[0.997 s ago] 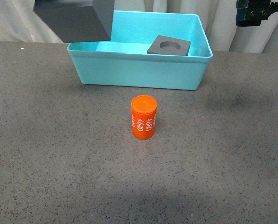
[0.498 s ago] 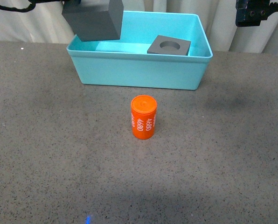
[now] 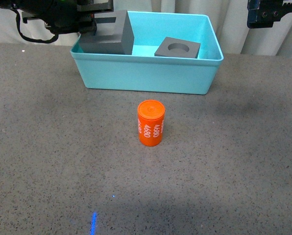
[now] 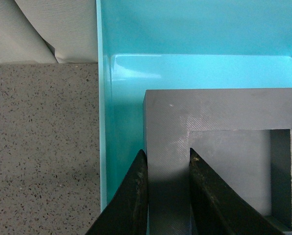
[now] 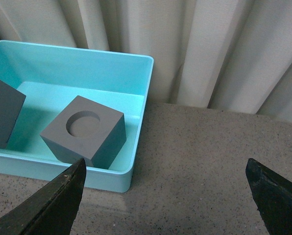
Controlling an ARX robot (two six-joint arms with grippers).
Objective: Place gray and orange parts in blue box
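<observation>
Left pincer (image 4: 167, 154) clamped on one wall of square-recess gray cube (image 4: 209, 112), inside blue box (image 3: 146, 73) at its left end. Round-recess gray cube (image 3: 178, 48) at box's right end. Orange cylinder (image 3: 151, 123) upright on worktop (image 3: 234, 171), near box's front wall. Right pincer (image 5: 164, 166) spread wide, empty.

A speckled dark gray tabletop (image 3: 48, 147) runs back to pale pleated curtains (image 5: 224, 49).

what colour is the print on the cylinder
White, on the orange cylinder; it shows best in the front view.
</observation>
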